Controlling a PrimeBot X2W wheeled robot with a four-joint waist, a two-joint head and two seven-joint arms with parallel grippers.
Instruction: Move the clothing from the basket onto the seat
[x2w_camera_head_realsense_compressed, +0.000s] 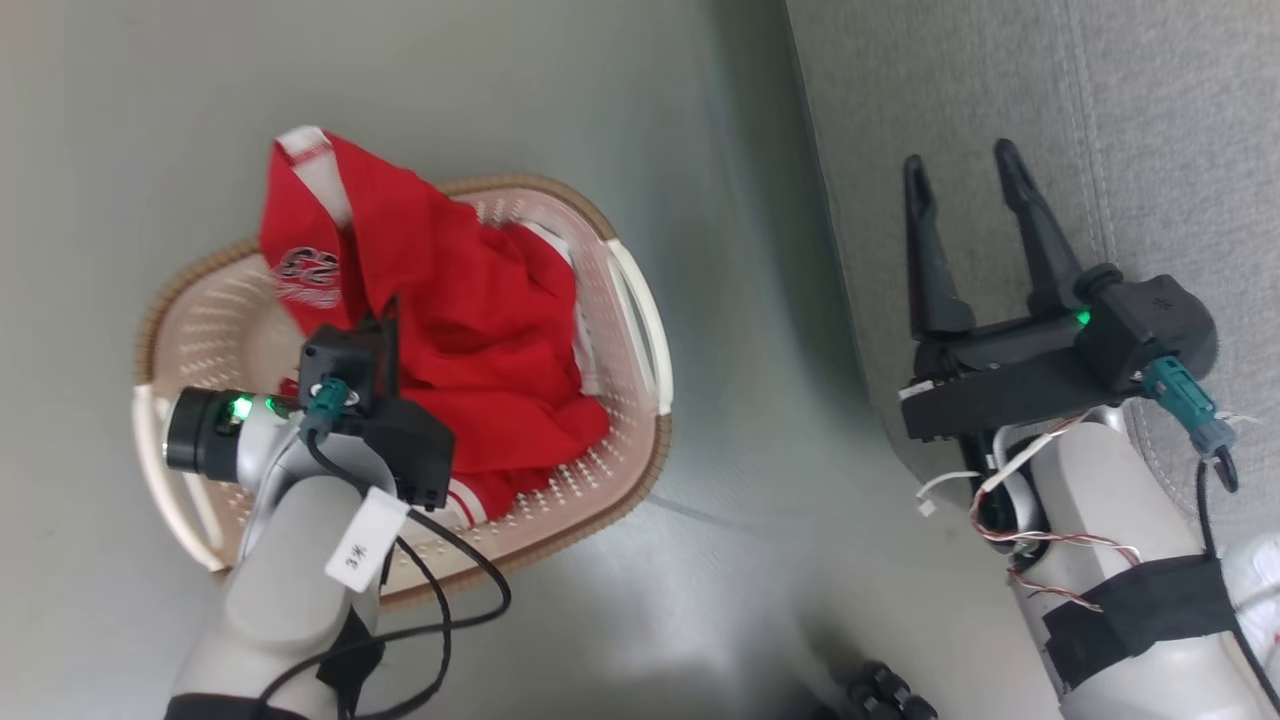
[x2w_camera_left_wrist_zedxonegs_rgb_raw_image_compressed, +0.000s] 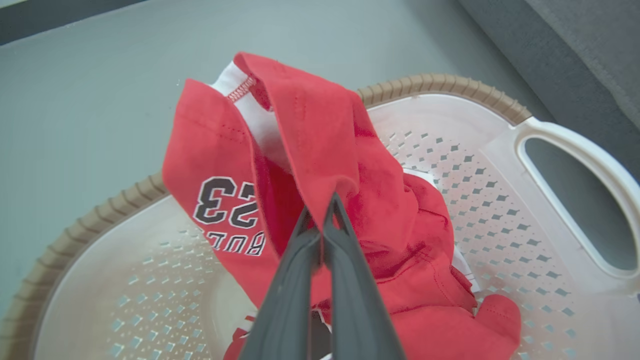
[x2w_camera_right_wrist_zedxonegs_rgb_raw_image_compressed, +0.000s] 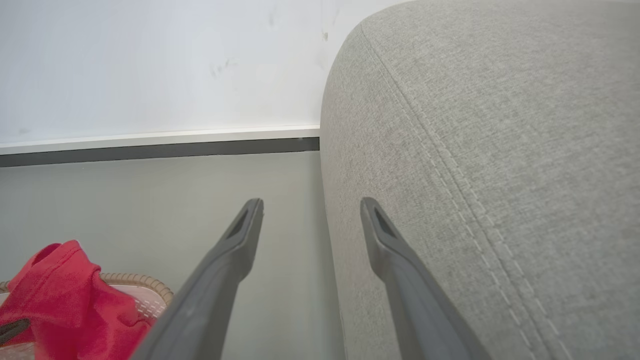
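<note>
**Red jerseys, cream basket, grey sofa**

The jerseys (x2w_camera_left_wrist_zedxonegs_rgb_raw_image_compressed: 345, 165) are bright red. One bears a black "23" edged in white above black lettering, and a white panel with red stitching. Red-and-white striped trim shows at the heap's lower edge. The laundry basket (x2w_camera_left_wrist_zedxonegs_rgb_raw_image_compressed: 475, 200) is cream-white, patterned with rows of small perforations. Its rim is brown with a woven look, and its handles are white. The sofa (x2w_camera_head_realsense_compressed: 1000, 80) is pale grey woven fabric with a double line of stitching. The floor (x2w_camera_head_realsense_compressed: 150, 100) is plain grey-green, and the wall (x2w_camera_right_wrist_zedxonegs_rgb_raw_image_compressed: 150, 60) is white above a dark grey skirting (x2w_camera_right_wrist_zedxonegs_rgb_raw_image_compressed: 150, 152). The left tool (x2w_camera_left_wrist_zedxonegs_rgb_raw_image_compressed: 322, 215) is dark grey. The right tool (x2w_camera_head_realsense_compressed: 958, 157) is black with a green light, on a pale grey forearm (x2w_camera_head_realsense_compressed: 1110, 520).
</note>
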